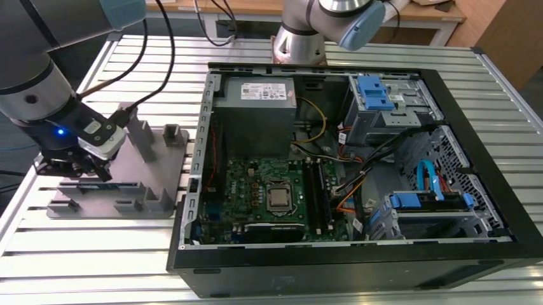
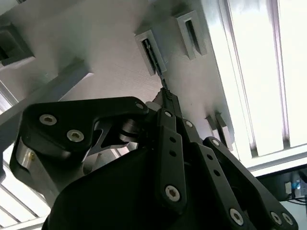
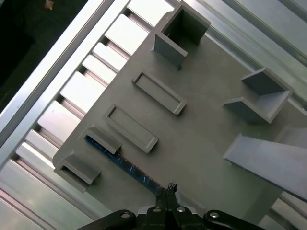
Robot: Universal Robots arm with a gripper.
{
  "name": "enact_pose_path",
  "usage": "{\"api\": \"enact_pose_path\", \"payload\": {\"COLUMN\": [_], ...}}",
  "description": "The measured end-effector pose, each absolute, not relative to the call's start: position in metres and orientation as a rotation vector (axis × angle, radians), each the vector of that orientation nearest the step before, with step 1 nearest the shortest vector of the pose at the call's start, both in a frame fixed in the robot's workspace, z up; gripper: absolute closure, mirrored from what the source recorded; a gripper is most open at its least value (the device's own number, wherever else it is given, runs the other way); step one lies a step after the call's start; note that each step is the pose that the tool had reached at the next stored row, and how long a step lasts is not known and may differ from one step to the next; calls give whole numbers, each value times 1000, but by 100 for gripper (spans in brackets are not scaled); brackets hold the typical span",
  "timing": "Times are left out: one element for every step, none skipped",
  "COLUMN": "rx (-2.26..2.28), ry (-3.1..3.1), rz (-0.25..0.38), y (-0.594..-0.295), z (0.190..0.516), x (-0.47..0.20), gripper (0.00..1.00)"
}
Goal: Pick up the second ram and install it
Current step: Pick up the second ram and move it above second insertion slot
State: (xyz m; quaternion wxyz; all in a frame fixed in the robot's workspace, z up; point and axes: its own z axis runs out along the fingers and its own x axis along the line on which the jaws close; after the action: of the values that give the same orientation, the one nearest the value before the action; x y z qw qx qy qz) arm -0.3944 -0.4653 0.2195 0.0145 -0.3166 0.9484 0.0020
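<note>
Grey flat holder tray (image 3: 206, 124): matt, smooth plastic.
Silver slatted table (image 1: 85, 254): shiny, ribbed metal.
Black robot gripper (image 2: 165, 95): smooth, a little shiny.
Thin blue circuit-board stick (image 3: 129, 165): glossy.

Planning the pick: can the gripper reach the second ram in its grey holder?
Likely yes: the gripper sits at one end of the second ram, which stands edge-up in the grey holder, nothing over it.
</note>
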Motion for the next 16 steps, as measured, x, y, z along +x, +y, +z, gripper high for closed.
{"api": "enact_pose_path", "payload": {"rx": [-1002,-1019,-1036,-1053,-1069,-1084,-1099,-1113,-1127,-1140,-1155,-1168,-1181,-1192,-1203,-1213], "ry": [2947,2941,2935,2929,2924,2918,2912,2907,2902,2896,2891,2885,2880,2876,2871,2867], "rz": [7,7,7,7,8,8,8,8,8,9,9,9,9,9,10,10], "y": [-465,-465,-465,-465,-465,-465,-465,-465,-465,-465,-465,-465,-465,-465,-465,-465], "z": [220,220,220,220,220,220,219,219,220,220,220,220,220,220,219,220], "x": [-394,-394,-394,-394,-394,-394,-394,-394,-394,-394,-394,-394,-394,-394,-394,-394], "gripper": [89,89,89,89,89,89,89,89,89,89,89,89,89,89,89,89]}}
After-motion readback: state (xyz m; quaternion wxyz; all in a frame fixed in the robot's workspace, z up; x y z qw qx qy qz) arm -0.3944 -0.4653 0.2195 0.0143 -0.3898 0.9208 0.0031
